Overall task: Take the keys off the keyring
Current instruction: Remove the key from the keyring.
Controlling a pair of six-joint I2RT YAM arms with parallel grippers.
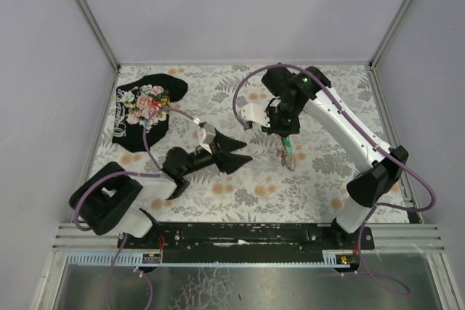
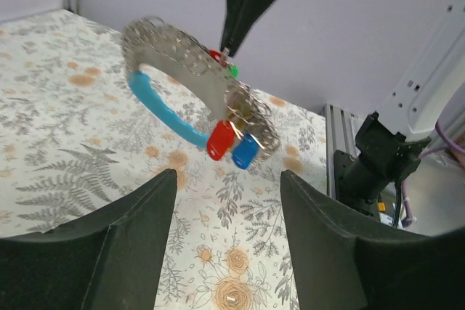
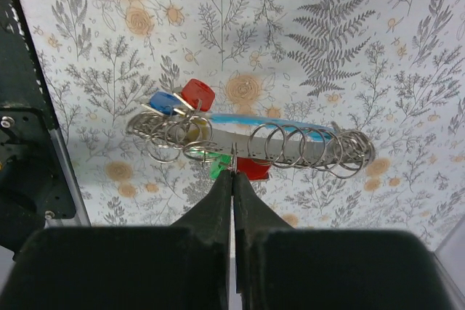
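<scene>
Metal, thin and silvery, makes up most of the keyring: many small wire rings are threaded along a curved grey and light-blue fob. It hangs in the air above the flowered tabletop and touches nothing below. The right hand has its fingers pressed together on one thin ring at the upper edge, so the whole bundle depends on this one small pinch. The left hand is spread wide and empty, just beside the lower end, and it points toward the keys. I judge the bundle to be light, and each piece to be stiff. The pieces are joined loosely, however, so it may swing or turn when it is pushed. The bare wire looks smooth and probably slippery, and it is too thin for a sure grip. The plastic heads are broader and should give more friction. The red and blue heads at the lower end hang free and face the left hand, so one of them seems the best place to take hold. The green and the second red head sit close under the right fingers and are harder to reach.
</scene>
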